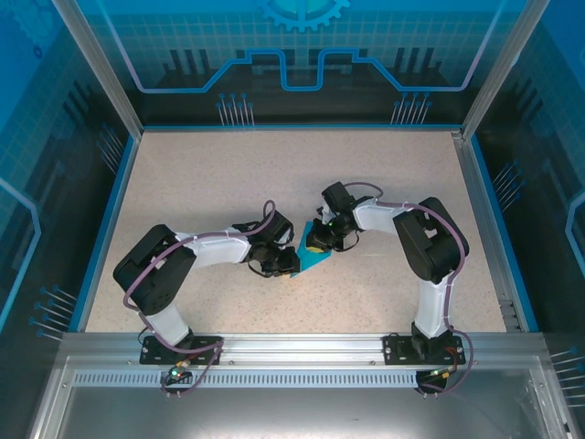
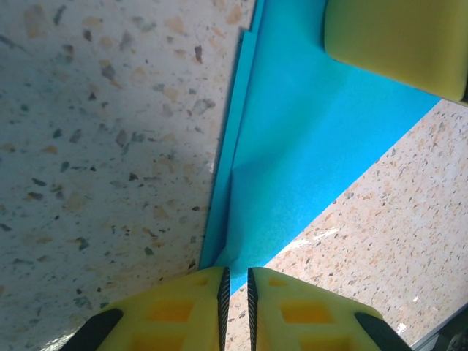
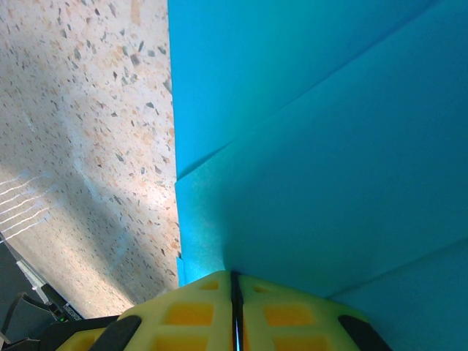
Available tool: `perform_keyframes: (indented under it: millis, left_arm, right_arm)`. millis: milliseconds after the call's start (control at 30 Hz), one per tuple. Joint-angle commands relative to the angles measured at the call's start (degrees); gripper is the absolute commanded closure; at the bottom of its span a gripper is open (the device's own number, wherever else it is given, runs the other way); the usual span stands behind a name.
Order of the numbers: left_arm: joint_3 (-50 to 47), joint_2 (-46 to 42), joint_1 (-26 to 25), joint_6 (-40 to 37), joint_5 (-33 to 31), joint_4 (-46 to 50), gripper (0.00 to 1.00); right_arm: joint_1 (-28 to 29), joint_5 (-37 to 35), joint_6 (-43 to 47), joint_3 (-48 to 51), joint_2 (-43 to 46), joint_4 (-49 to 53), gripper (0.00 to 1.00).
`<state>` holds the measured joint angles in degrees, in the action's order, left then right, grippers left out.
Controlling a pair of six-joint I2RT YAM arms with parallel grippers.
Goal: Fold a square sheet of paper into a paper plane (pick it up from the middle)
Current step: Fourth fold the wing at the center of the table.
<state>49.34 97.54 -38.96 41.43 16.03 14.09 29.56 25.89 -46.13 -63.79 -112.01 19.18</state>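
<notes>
A thin, matte teal-blue sheet of paper (image 1: pixel 315 261), partly folded into a narrowing wedge with overlapping layers, lies near the middle of the speckled beige stone-patterned table (image 1: pixel 228 174), between the two arms' tips.

The left gripper (image 1: pixel 285 265) with yellow padded fingers sits at the sheet's narrow end. In its wrist view the left gripper (image 2: pixel 235 289) has its jaws almost together, a thin slit between them, and the paper (image 2: pixel 307 161) tapers down to their tips. Whether it pinches a layer cannot be told.

The right gripper (image 1: pixel 320 242) rests on the wider end, one yellow finger (image 2: pixel 395 44) lying over the sheet. Its wrist view shows the right gripper (image 3: pixel 235 292) closed tight, tips against the paper (image 3: pixel 329 146).
</notes>
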Motion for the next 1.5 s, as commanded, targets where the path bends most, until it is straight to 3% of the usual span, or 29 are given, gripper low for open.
perform_keyframes:
  millis: [0, 533, 867, 1133, 1467]
  left_arm:
    - [-1.6, -0.1, -0.2, -0.8, -0.9, 3.2, 0.81]
    - [-2.9, 1.3, -0.3, -2.0, -0.9, 8.5, 0.78]
    - [-4.1, -5.6, -0.3, -2.8, -2.4, 11.6, 0.78]
    - [-1.9, -11.1, -0.3, -2.0, -1.6, 2.4, 0.78]
    - [1.7, -2.3, -0.3, -0.7, 1.7, -6.0, 0.87]
  right_arm:
    - [-0.2, -10.5, -0.1, 2.9, -6.8, 4.4, 0.90]
    - [-0.2, -10.9, -0.2, 2.7, -7.1, 4.9, 0.90]
    - [-0.3, -11.1, -0.3, 2.9, -7.2, 5.0, 0.91]
    - [-0.4, -10.7, -0.5, 2.7, -7.4, 4.5, 0.91]
    - [-0.4, -10.2, -0.9, 3.0, -7.7, 3.9, 0.91]
